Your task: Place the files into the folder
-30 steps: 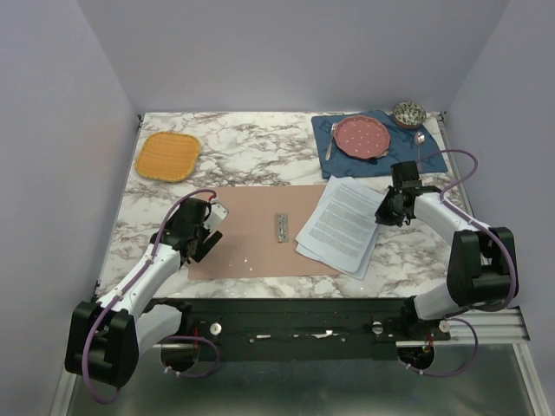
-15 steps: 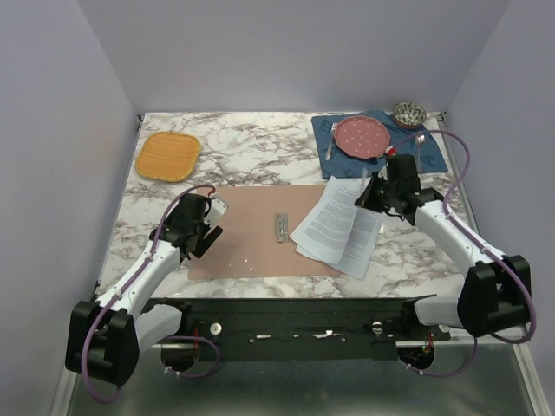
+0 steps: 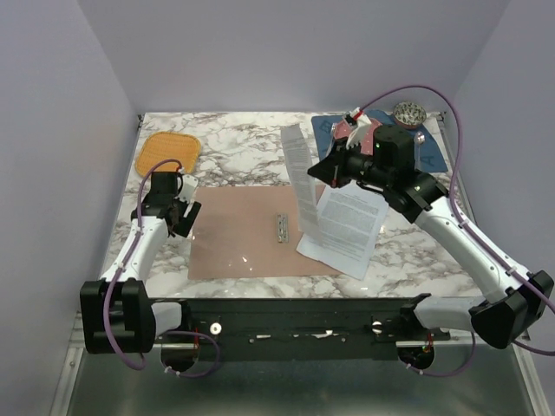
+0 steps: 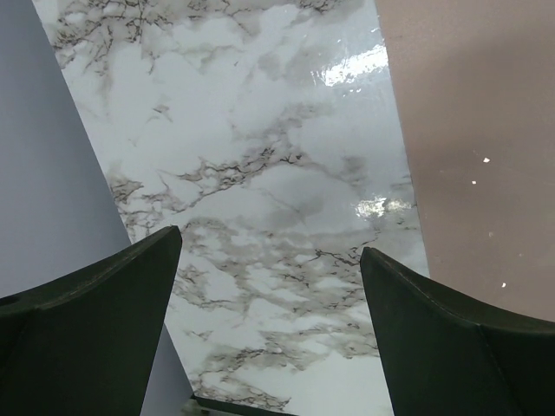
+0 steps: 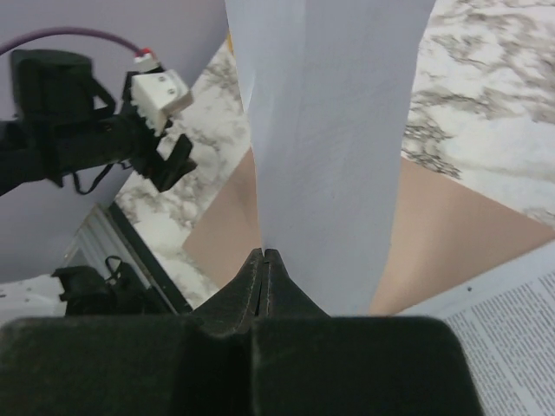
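1. Pinching one edge of the lifted sheet (image 5: 329,130), the right fingers (image 5: 260,286) are pressed together on the paper, and no gap shows between them.
2. The lifted sheet stands almost upright in the air. The side turned to the right wrist camera is blank, and the top view shows print on the other side. Its lower end hangs over the right part of the folder (image 3: 243,234). I cannot tell whether it touches the folder there.
3. Just beside it, the second sheet (image 3: 347,225) lies flat on the worktop (image 3: 251,160) with the printed side up. Its whole left part overlaps the right part of the folder, and the rest of it rests on the marble.
4. The folder lies open and flat in the near middle of the worktop, with its small metal clip (image 3: 282,227) at the spine.
5. The left fingers (image 4: 87,329) are spread wide and grip nothing. They hang over bare marble just beside the left edge of the folder.
6. Further out, an orange mat (image 3: 167,154) lies at the far left of the worktop. A blue placemat (image 3: 431,159) lies at the far right, partly hidden behind the right arm, and a small bowl (image 3: 409,112) stands at its far corner.
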`<move>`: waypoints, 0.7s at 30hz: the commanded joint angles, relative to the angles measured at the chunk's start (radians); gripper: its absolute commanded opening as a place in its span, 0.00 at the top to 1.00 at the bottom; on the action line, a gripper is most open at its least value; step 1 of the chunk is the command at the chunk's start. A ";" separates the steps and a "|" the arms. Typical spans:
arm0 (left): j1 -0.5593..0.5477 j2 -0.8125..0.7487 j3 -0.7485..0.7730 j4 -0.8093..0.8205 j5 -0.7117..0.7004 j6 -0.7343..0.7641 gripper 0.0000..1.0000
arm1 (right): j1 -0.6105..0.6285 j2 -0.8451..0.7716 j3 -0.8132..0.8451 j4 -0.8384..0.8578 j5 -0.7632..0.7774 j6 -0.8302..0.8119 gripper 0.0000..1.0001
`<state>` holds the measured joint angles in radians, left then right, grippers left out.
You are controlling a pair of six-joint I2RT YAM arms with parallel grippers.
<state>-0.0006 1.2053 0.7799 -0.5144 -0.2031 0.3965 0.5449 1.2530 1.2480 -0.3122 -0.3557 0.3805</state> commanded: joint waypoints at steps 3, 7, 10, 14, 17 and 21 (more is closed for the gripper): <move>0.045 0.004 0.010 -0.030 0.102 0.022 0.01 | 0.056 0.046 0.039 0.016 -0.078 -0.029 0.99; 0.045 0.011 -0.016 -0.001 0.082 0.042 0.01 | 0.056 0.098 0.005 0.054 -0.083 -0.015 0.99; 0.045 0.028 -0.045 0.052 0.056 0.059 0.01 | 0.059 0.163 -0.007 0.094 -0.098 -0.009 0.99; 0.045 0.085 -0.067 0.143 -0.030 0.070 0.01 | 0.070 0.249 0.034 0.099 -0.101 -0.020 0.99; 0.044 0.146 -0.064 0.215 -0.076 0.071 0.01 | 0.078 0.301 0.065 0.096 -0.095 -0.025 0.99; 0.045 0.253 -0.028 0.269 -0.124 0.073 0.01 | 0.082 0.336 0.087 0.097 -0.095 -0.022 0.99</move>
<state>0.0399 1.3762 0.7235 -0.3523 -0.2424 0.4564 0.6167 1.5723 1.2774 -0.2443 -0.4316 0.3656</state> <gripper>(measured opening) 0.988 0.012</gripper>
